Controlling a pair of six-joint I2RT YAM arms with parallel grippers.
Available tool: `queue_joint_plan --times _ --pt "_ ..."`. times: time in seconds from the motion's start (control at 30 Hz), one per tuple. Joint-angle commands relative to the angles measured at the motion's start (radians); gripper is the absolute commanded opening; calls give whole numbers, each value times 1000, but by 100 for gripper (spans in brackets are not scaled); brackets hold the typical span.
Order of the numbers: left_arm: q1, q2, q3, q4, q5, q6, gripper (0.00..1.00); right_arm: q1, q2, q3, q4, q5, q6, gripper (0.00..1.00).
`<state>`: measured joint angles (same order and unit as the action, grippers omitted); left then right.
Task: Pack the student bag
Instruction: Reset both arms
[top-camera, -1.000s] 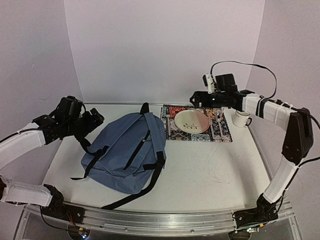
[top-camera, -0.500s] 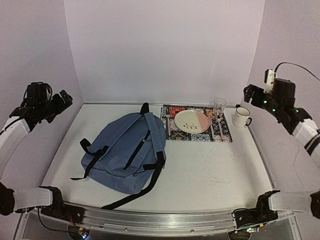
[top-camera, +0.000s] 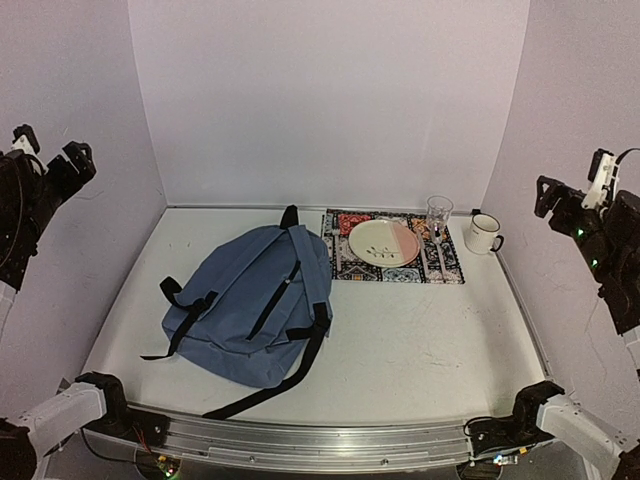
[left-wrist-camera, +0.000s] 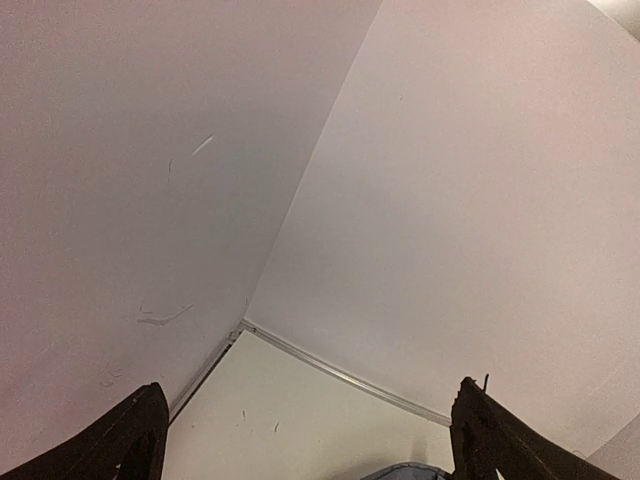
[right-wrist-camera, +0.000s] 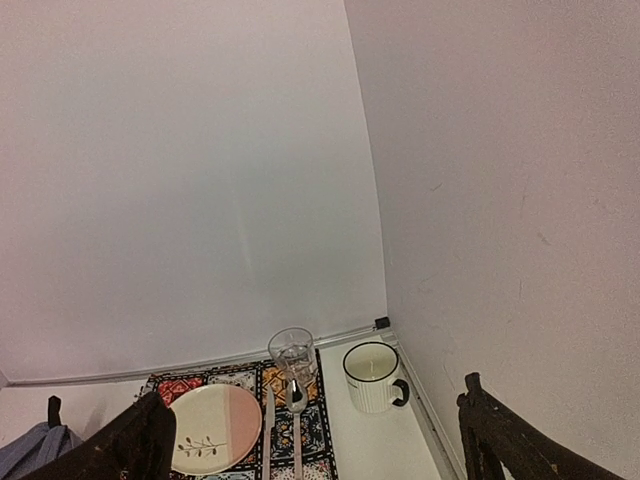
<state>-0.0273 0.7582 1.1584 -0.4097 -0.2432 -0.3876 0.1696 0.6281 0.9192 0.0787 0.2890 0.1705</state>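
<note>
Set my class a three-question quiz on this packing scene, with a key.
1. True or false: a gripper is holding the student bag.
2. What stands just right of the glass? A bottle, B mug, C bowl.
3. Name the state of the left gripper and the right gripper.
Key: 1 false; 2 B; 3 both open, empty.

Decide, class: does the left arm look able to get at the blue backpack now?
Probably yes: the left gripper hangs high, open and empty, and nothing stands between it and the student bag.
</note>
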Motion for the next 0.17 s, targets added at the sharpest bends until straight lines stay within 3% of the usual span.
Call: queue_joint_plan --times 0.0,0.13 --pt "0 -5 3 45 2 23 100 4 6 0 33 14 -19 98" --pt "0 -14 1 47 0 28 99 4 4 2 34 14 -20 98"
